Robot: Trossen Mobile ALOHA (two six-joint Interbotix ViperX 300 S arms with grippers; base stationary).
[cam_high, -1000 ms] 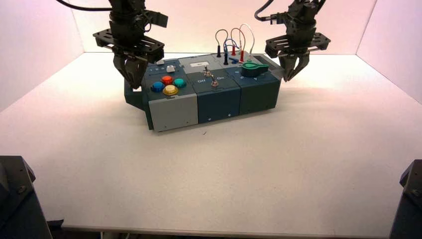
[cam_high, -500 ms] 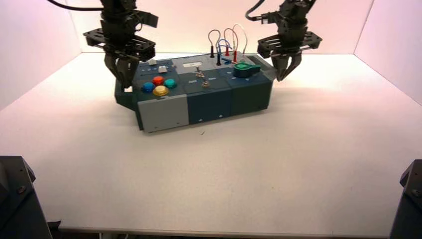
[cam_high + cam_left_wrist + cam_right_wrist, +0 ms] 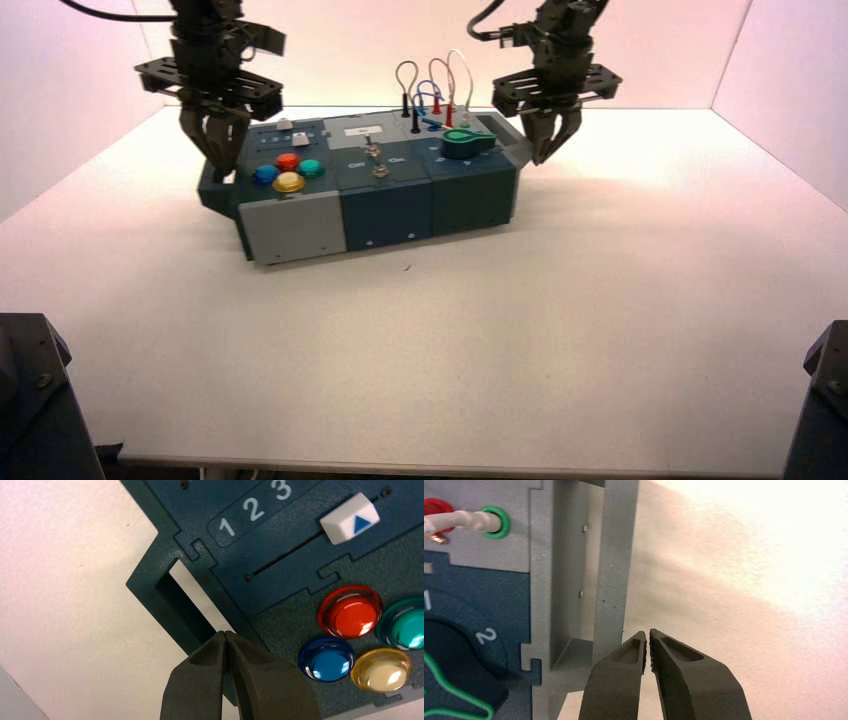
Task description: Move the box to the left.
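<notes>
Box (image 3: 385, 205) on the table (image 3: 430, 350), left of centre toward the far side, its long axis running roughly from 9 to 3 o'clock. Left gripper (image 3: 222, 177): at the box's 9 o'clock end, over the handle (image 3: 161, 611), fingers closed together, gripping nothing. Right gripper (image 3: 539, 160): at the 3 o'clock end, beside the grey handle (image 3: 614, 575), fingers shut, empty.

the teal and grey box (image 3: 375, 190) is sitting askew on the table (image 3: 480, 340), its four round buttons (image 3: 288, 171) clustering toward the left end. the left gripper (image 3: 222, 178) is reaching down at that end; the right gripper (image 3: 539, 160) is hanging by the opposite end.
</notes>
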